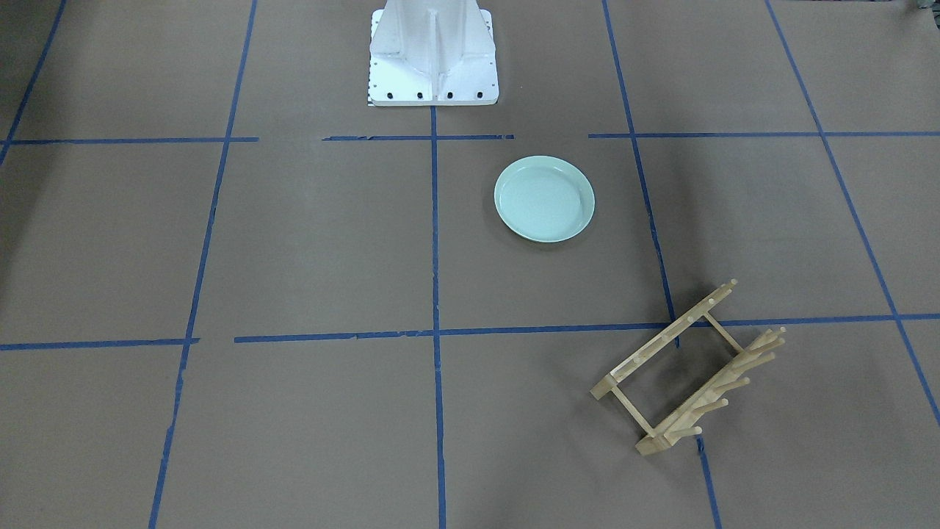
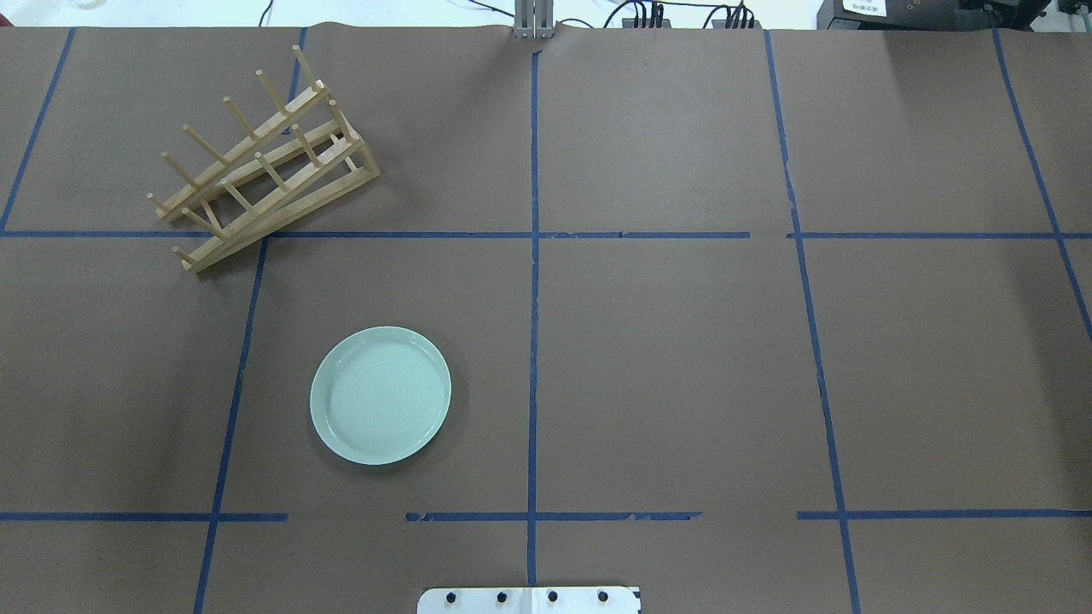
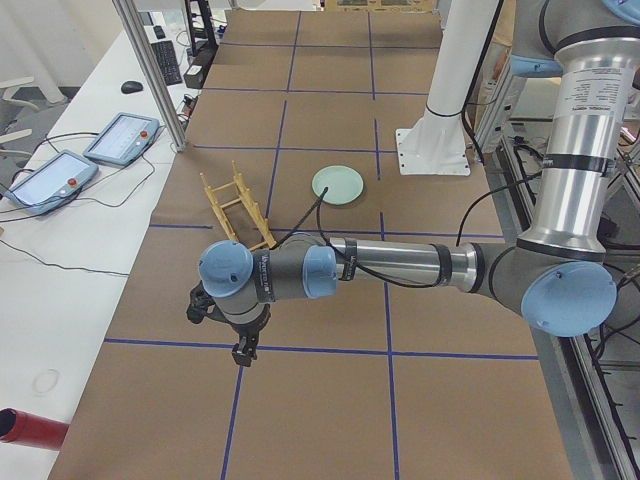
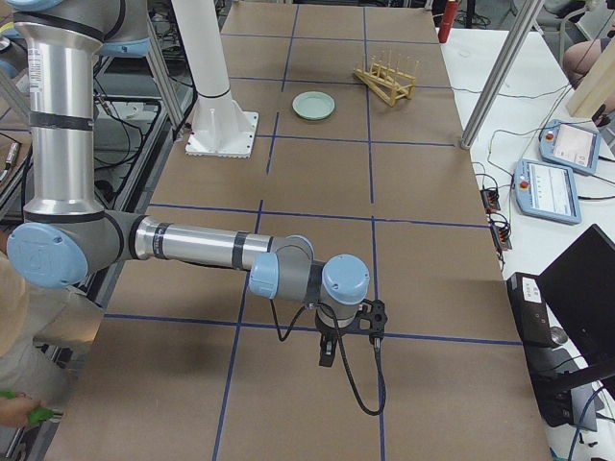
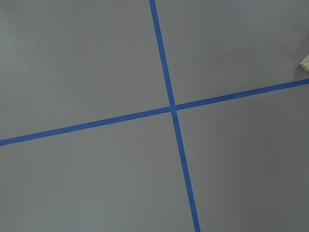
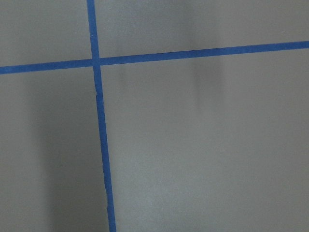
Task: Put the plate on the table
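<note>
Left hand (image 3: 241,356) and right hand (image 4: 327,358) show only in side views, both open; plate (image 2: 380,395) lies on table (image 2: 682,358).

1. The white robot base (image 2: 529,599) is cut off by the overhead view's lower edge, so only a strip with four bolts shows. The front-facing view's top edge cuts its column.
2. The left gripper (image 3: 243,350), well away from the base, shows only in a side view, its jaws open.
3. The right gripper (image 4: 327,351), also far from the base, is equally open.
4. A pale corner (image 5: 305,63) at the left wrist view's right edge is cut off and cannot be identified.
</note>
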Action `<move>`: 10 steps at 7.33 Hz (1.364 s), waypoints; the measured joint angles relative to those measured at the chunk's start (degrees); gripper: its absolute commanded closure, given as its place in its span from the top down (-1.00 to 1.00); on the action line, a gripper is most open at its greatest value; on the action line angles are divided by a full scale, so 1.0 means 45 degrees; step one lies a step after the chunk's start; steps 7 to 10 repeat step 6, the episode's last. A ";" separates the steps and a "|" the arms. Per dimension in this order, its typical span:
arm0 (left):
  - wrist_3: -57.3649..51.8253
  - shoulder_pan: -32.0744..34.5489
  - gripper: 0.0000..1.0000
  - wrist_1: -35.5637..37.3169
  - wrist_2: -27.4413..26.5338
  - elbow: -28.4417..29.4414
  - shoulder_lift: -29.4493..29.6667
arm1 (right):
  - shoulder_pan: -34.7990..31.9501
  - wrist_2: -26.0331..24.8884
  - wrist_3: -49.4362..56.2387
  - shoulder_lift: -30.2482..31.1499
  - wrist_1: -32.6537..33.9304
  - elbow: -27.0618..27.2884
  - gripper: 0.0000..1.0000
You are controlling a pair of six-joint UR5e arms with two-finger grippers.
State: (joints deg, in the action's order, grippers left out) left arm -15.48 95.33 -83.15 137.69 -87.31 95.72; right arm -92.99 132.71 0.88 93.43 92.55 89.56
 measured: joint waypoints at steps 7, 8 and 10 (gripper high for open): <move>0.1315 -0.0166 1.00 -0.1140 -0.0285 -0.0313 -0.0425 | 0.0001 0.0000 -0.0001 0.0000 0.0000 0.0000 1.00; 0.1315 -0.0166 1.00 -0.1140 -0.0285 -0.0313 -0.0425 | 0.0001 0.0000 -0.0001 0.0000 0.0000 0.0000 1.00; 0.1315 -0.0166 1.00 -0.1140 -0.0285 -0.0313 -0.0425 | 0.0001 0.0000 -0.0001 0.0000 0.0000 0.0000 1.00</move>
